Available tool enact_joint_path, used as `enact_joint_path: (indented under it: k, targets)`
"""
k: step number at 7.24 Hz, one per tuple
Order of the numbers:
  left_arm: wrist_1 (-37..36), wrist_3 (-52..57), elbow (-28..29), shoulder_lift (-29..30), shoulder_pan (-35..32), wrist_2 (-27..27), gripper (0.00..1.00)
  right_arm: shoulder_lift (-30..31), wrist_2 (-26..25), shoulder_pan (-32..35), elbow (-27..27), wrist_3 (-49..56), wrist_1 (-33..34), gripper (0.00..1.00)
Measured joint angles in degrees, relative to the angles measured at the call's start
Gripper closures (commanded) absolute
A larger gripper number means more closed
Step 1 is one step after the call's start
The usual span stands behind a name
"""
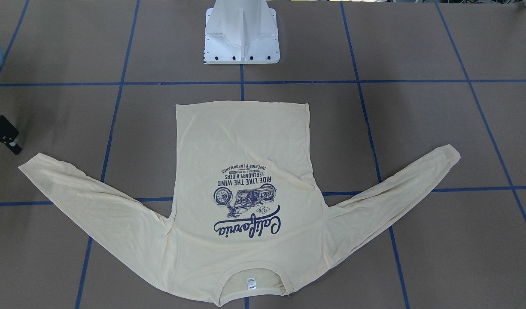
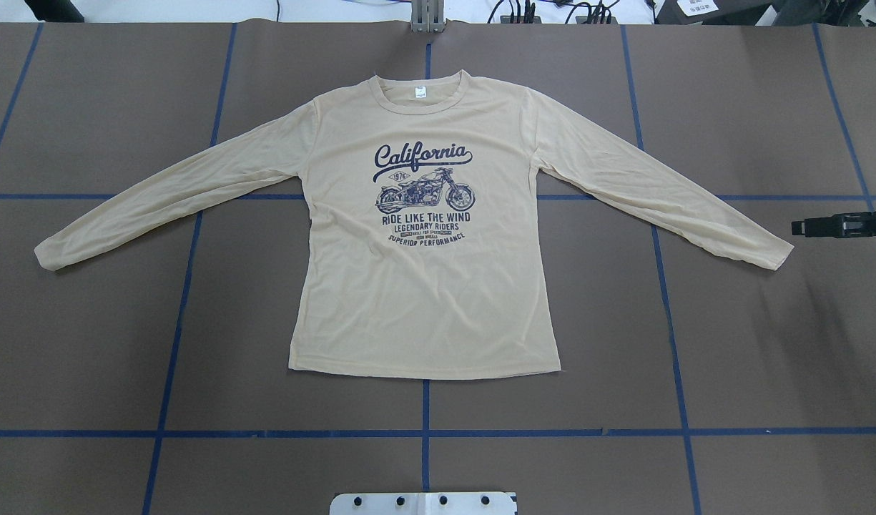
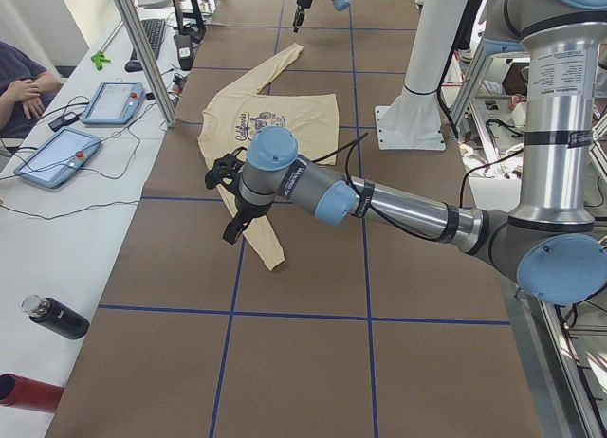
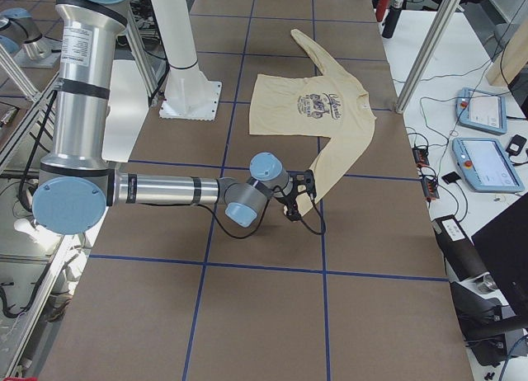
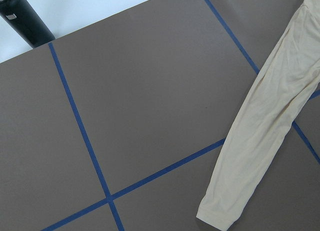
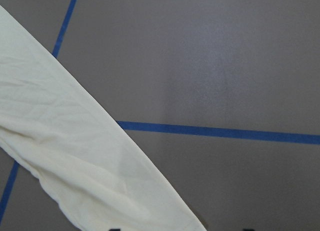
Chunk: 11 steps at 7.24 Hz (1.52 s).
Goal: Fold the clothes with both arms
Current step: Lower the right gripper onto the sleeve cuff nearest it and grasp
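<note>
The cream-yellow long-sleeved shirt (image 2: 423, 286) (image 1: 241, 137) lies flat and print-up on the brown table, sleeves spread out to both sides. Its neck points away from the robot. My right gripper (image 2: 796, 227) hovers just beyond the right sleeve's cuff (image 2: 766, 250), not touching it. In the right wrist view, two dark fingertips stand apart at the bottom edge over that sleeve (image 6: 65, 156), so it is open and empty. My left gripper (image 3: 228, 210) hangs over the left sleeve's end (image 5: 265, 126). It shows only in the exterior left view, empty, but I cannot tell whether it is open or closed.
The white pedestal base (image 1: 241, 34) stands at the robot's side of the table. A black bottle (image 3: 57, 317) and a red one (image 3: 24, 392) stand on the white side bench, with teach pendants (image 3: 57, 154) and a seated person (image 3: 24, 82). Blue tape lines cross the table.
</note>
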State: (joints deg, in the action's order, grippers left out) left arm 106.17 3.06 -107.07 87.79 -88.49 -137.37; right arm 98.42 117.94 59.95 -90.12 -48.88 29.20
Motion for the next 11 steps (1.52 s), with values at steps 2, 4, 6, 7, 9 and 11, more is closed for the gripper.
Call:
enact_joint_path:
  k: [2,4,6,7,9,11]
  targets:
    - [0.08,0.09,-0.05,-0.51,-0.01,0.00,0.00,-0.60,-3.31,-2.82,3.47,-2.06,-2.50,0.41]
    - [0.09,0.10,-0.06,-0.58,-0.02,0.00,0.00,-0.78,-6.02,-5.37,4.35,-2.76,-2.82,0.43]
    - [0.09,0.10,-0.05,-0.60,-0.01,0.00,0.00,-1.57,-7.04,-6.22,5.44,-2.88,-2.92,0.45]
    - [0.09,0.10,-0.02,-0.61,-0.01,0.00,0.00,-2.08,-7.21,-6.29,6.11,-2.87,-2.97,0.45]
    - [0.09,0.10,0.05,-0.61,-0.01,0.00,0.00,-2.32,-7.66,-6.36,6.66,-2.83,-3.00,0.71]
    - [0.09,0.12,0.01,-0.61,-0.02,0.00,0.00,-2.13,-7.70,-6.36,6.66,-2.88,-3.22,0.72]
